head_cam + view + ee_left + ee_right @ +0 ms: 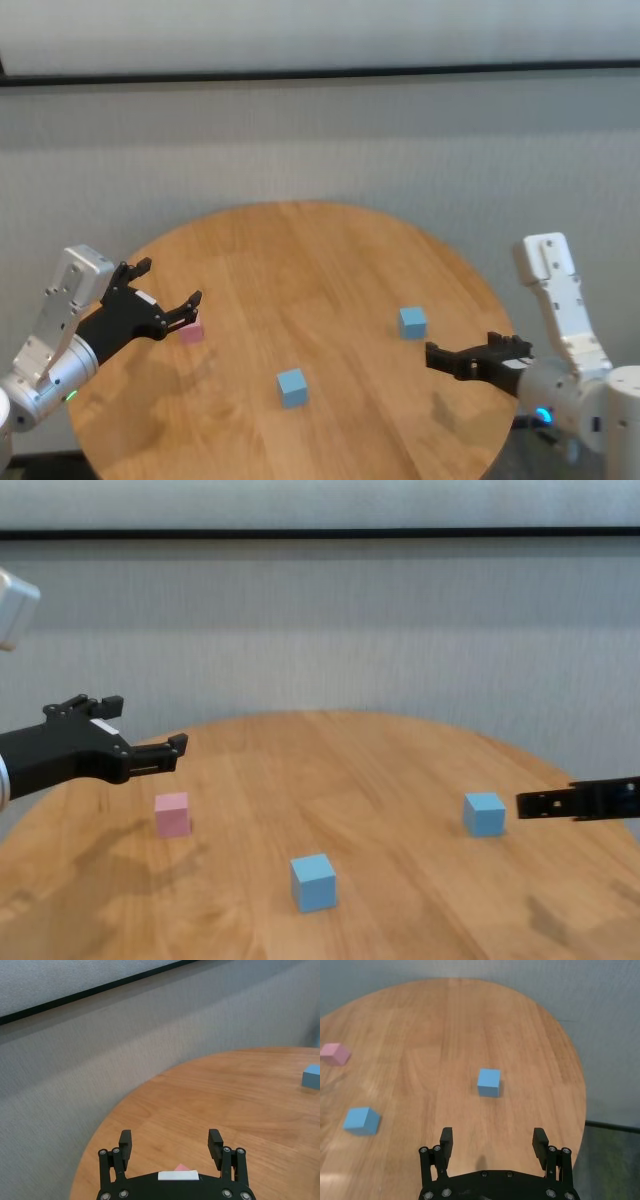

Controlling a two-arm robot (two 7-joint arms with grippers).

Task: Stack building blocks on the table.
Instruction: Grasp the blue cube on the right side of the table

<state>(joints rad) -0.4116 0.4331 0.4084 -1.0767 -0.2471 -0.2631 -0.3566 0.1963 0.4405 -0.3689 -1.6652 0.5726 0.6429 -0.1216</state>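
Note:
Three cubes lie apart on the round wooden table. The pink cube sits at the left, also in the chest view. One blue cube lies near the front middle. The other blue cube lies at the right, also in the right wrist view. My left gripper is open and empty, hovering just above and behind the pink cube, whose corner shows under it. My right gripper is open and empty, low over the table, a little to the right of the right blue cube.
A grey wall runs behind the table, with a black strip high up. The table's edge curves close to my right gripper, with dark floor beyond it. Bare wood lies between the cubes.

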